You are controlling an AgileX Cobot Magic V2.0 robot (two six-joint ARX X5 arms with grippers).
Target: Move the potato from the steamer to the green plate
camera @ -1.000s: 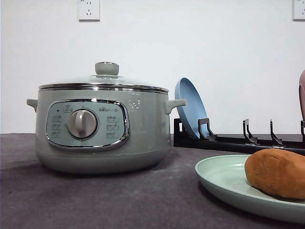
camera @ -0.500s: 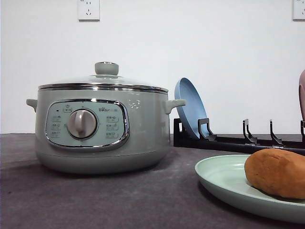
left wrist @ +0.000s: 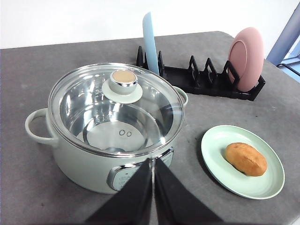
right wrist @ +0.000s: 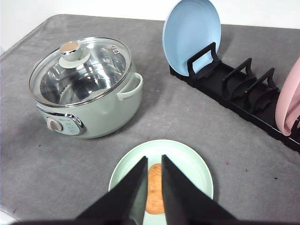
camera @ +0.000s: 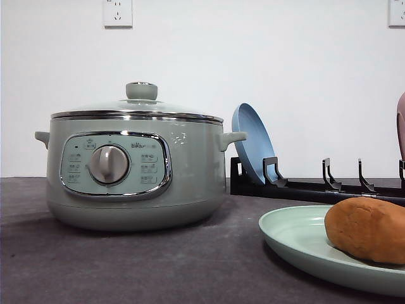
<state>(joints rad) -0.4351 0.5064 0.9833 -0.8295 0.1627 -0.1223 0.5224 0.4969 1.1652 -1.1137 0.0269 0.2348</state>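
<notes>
On the left of the grey bench point(camera: 126, 266) stands the steamer point(camera: 134, 170), a round sage-green pot with a dial in its chrome-framed panel. Its glass lid point(left wrist: 116, 107) sits closed on top, and through the glass I see only bare metal inside. My left gripper point(left wrist: 152, 187) hangs above the near side of the steamer, its two dark fingers pressed together with nothing between them.

Behind and to the right of the steamer, a black dish rack point(camera: 316, 187) runs along the back of the bench. A blue plate point(camera: 253, 142) stands upright in the slot nearest the steamer, and a pink plate point(left wrist: 246, 57) stands at the far end.

On the right, close to me, lies the green plate point(camera: 294, 244), flat on the bench. The potato point(camera: 367, 229), a brownish-orange lump, rests on it, roughly in the plate's centre. My right gripper point(right wrist: 153, 185) hovers directly above the potato, clear of it, fingers slightly spread and holding nothing.

Across the last second the front view has not changed at all: steamer, lid, plate and potato sit exactly where they were. I judge from this that the transfer is finished, with the potato settled, both grippers free, and nothing left to move.
</notes>
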